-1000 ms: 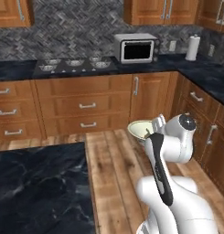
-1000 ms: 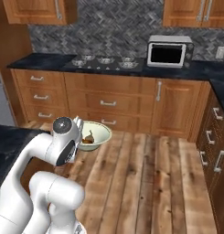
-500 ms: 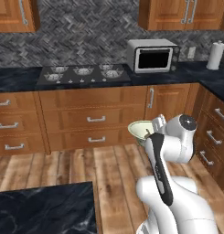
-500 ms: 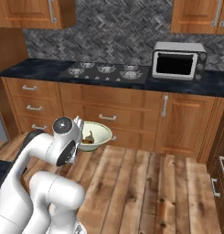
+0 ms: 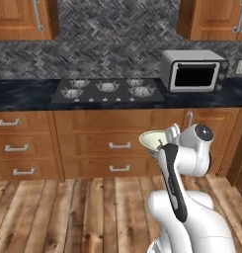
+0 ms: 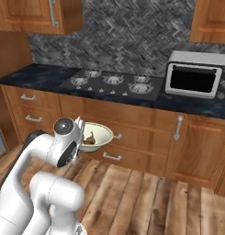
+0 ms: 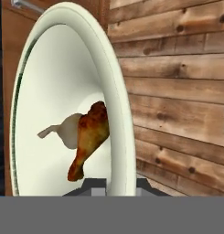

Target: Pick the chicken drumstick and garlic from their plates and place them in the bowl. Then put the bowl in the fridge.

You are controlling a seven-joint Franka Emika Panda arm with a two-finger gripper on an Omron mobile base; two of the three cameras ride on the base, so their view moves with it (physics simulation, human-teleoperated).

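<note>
Since a second ago the whole scene has slid sideways across both base views, so the base is turning; the arm's pose matches, with the bowl held in front of it. That looks like carrying: the drumstick and garlic lie inside, so the fridge is what remains. The hand is clamped tight on the bowl's rim, one finger on each side of the wall. Bowl and contents sit just beyond the fingertips, above the wood floor, near the cabinets.
</note>
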